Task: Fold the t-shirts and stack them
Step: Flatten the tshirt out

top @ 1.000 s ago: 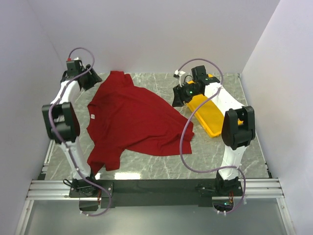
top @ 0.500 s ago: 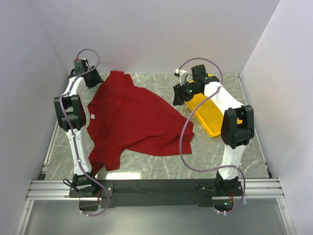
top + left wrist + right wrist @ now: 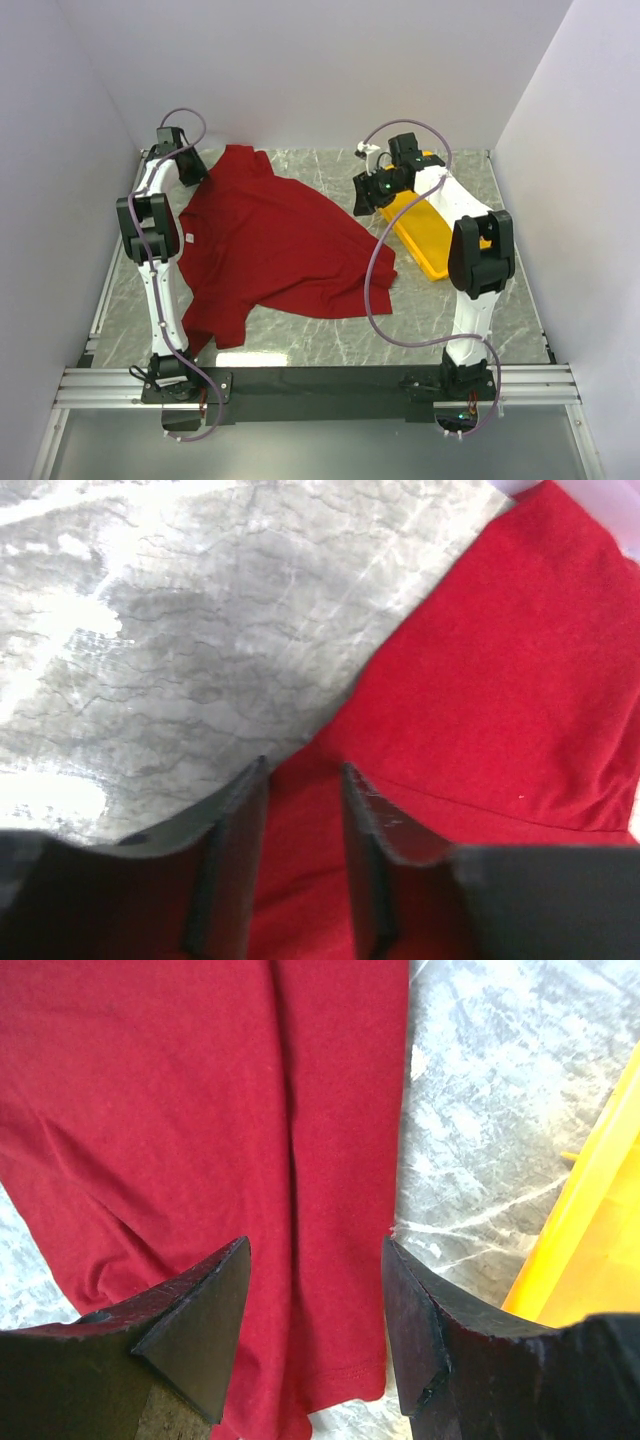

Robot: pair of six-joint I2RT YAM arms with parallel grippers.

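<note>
The top camera looks down from above and behind the arms [image 3: 160,290] on the whole table [image 3: 300,345]. Each wrist camera peers past its own fingers [image 3: 225,870], close over the shirt [image 3: 270,240], shared by all three; the right probably catches the tray [image 3: 590,1260] too.

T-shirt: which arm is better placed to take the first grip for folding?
Left, probably. The left hand sits low, straddling the far-left edge of the t-shirt. The right hand is partly open over the right hem, beside the yellow tray.
</note>
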